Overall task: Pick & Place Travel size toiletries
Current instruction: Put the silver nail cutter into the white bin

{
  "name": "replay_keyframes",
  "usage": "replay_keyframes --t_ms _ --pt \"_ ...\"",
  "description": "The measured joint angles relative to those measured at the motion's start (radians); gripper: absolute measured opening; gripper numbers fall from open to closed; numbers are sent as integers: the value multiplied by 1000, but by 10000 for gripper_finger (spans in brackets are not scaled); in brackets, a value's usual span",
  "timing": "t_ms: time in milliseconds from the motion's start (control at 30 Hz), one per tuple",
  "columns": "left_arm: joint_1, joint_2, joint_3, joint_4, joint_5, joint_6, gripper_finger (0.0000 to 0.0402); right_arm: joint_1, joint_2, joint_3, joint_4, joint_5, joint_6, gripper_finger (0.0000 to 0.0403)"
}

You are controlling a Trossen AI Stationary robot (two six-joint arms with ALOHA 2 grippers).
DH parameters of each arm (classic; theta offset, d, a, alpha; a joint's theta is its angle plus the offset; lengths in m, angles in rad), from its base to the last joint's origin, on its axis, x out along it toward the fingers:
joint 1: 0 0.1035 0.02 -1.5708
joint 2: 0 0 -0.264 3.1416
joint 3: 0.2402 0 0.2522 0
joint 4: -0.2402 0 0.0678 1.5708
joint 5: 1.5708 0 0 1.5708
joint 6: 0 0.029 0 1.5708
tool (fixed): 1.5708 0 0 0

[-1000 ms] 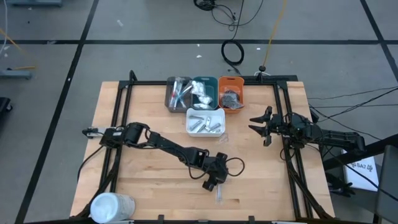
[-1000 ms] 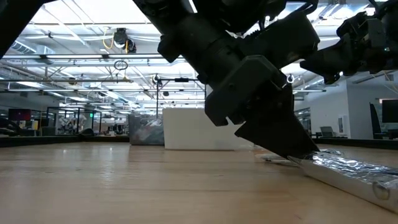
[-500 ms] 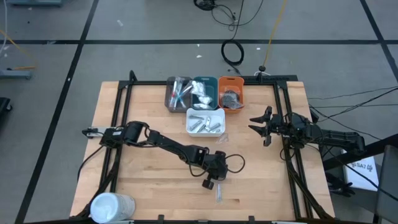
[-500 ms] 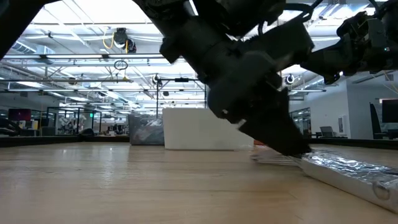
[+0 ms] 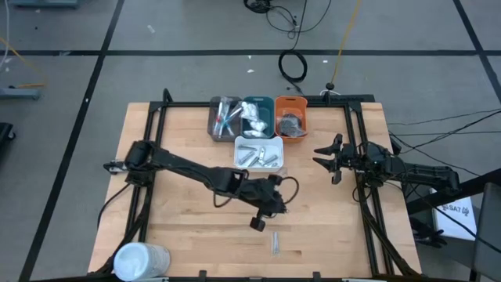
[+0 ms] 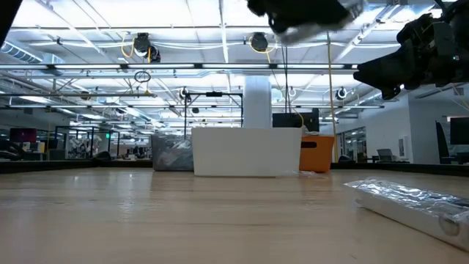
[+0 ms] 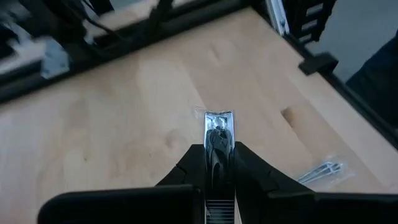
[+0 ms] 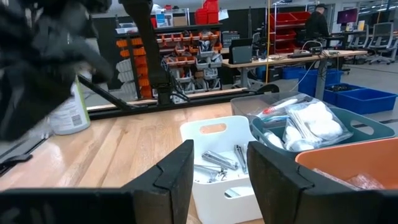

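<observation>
Bagged nail clipper: pinched at one end by left hand (image 7: 219,163), lifted above counter (image 5: 180,227). Likely small, hard metal in thin, slick plastic; firm end grip advisable. Right hand (image 5: 327,162) idle at right rail, fingers apart, empty.

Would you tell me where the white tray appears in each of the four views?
High view: white tray, top centre, nearer than the orange tray.
Low view: middle, far across the table.
Left wrist view: not in it.
Right wrist view: centre, beyond the fingers.
Shared landmark: orange tray alongside.
</observation>
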Motion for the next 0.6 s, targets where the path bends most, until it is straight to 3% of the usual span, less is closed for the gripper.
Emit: replay_keyframes --t_ms 100,233,600 --pt "4 -50 -51 42 -3 5 38 0 0 0 0 0 0 141" --pt "13 -126 -222 194 -42 -24 38 0 0 0 1 0 0 141" --pt "75 -329 -895 1081 -162 -152 38 0 1 0 10 0 0 141"
